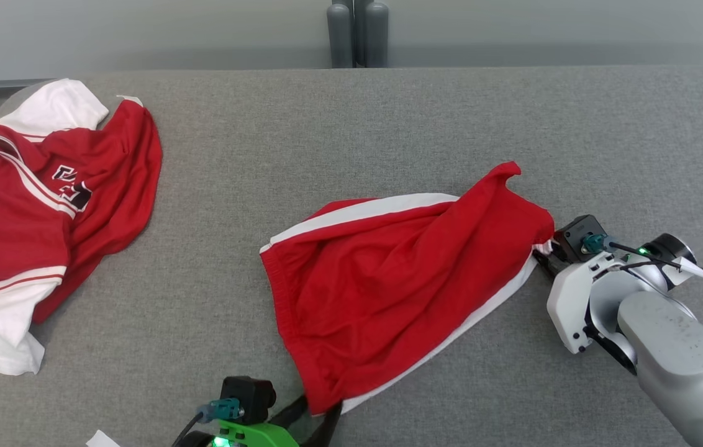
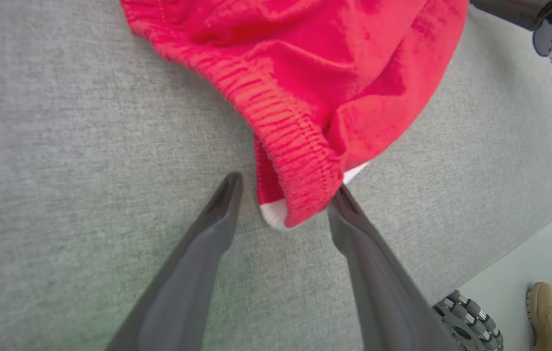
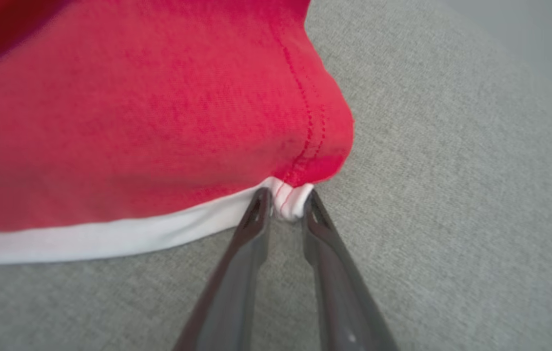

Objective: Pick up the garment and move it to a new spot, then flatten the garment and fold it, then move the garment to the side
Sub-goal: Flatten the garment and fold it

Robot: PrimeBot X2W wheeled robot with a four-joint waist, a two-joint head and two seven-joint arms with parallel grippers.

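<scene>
Red shorts (image 1: 389, 279) — right gripper (image 3: 288, 194) pinches white hem corner, left gripper (image 2: 288, 184) spread wide at waistband.

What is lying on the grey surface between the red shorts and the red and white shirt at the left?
Nothing. In the head view, the stretch of grey surface between the red shorts and the shirt is bare.

The shorts (image 1: 389, 279) are bright red with a white side stripe and hem, the jersey (image 1: 47, 205) red with white panels, thin white stripes and dark lettering, the surface (image 1: 389, 124) mottled grey, the boot (image 2: 546, 317) tan.
</scene>
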